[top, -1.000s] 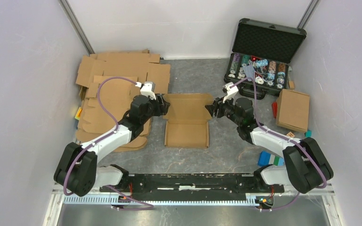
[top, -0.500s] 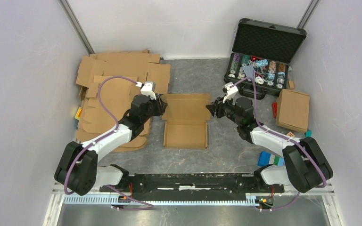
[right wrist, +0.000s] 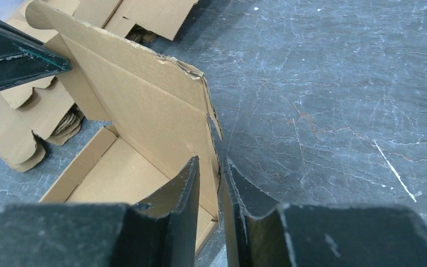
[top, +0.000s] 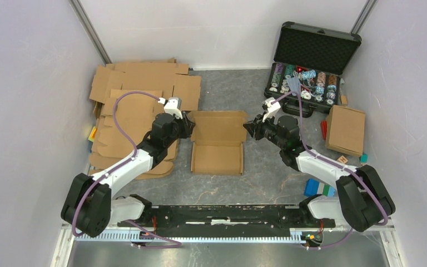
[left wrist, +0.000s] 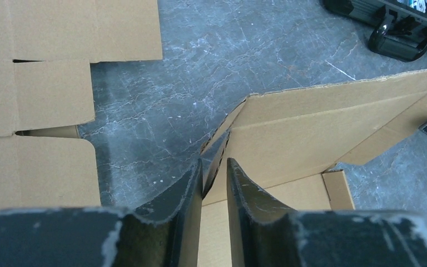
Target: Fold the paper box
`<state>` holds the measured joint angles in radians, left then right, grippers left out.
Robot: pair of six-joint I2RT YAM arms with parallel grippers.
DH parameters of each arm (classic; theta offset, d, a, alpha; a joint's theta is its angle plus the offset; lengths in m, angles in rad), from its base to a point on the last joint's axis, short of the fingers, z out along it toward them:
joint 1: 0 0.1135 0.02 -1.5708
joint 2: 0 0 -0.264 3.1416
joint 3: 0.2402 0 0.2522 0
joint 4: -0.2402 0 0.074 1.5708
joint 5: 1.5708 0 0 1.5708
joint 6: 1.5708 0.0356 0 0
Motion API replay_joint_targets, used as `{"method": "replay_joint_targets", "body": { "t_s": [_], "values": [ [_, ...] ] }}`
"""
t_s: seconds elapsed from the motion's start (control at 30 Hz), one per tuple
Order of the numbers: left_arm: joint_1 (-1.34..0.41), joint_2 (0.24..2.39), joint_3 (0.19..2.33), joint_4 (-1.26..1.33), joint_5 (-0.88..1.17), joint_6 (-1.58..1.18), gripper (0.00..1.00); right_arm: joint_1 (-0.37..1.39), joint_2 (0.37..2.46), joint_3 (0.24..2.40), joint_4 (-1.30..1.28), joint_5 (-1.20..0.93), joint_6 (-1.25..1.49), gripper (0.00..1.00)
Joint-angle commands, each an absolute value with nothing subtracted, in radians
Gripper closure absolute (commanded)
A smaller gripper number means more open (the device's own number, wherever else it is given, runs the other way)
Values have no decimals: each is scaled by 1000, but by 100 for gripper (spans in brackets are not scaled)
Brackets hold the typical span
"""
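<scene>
Paper box (top: 217,143) sits mid table (top: 267,172), back wall tilted up. Left gripper (left wrist: 214,167) is on its left side flap, right gripper (right wrist: 210,165) on the right one, both narrow and still closing w/ cardboard btwn the fingers.

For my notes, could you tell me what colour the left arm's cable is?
Purple cable, best in top external view.

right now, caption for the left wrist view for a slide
Left end effector closing on the side flap of the half-folded paper box.
</scene>
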<state>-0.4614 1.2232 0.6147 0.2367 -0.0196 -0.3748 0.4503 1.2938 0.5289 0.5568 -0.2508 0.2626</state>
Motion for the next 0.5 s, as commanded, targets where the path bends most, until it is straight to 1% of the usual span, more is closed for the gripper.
{"method": "replay_joint_targets", "body": {
  "t_s": [0.0,0.13,0.3,0.47],
  "values": [
    [-462,1188,610,257,-5,-363,74,474,1253,571,544,-242,257,77],
    [-463,1184,609,250,-5,-368,81,494,1237,589,503,-208,237,82],
    [-467,1184,608,244,-5,-367,84,509,1241,604,477,-185,236,87],
    [-475,1176,598,239,-16,-366,86,546,1244,629,433,-102,246,91]
  ]
}}
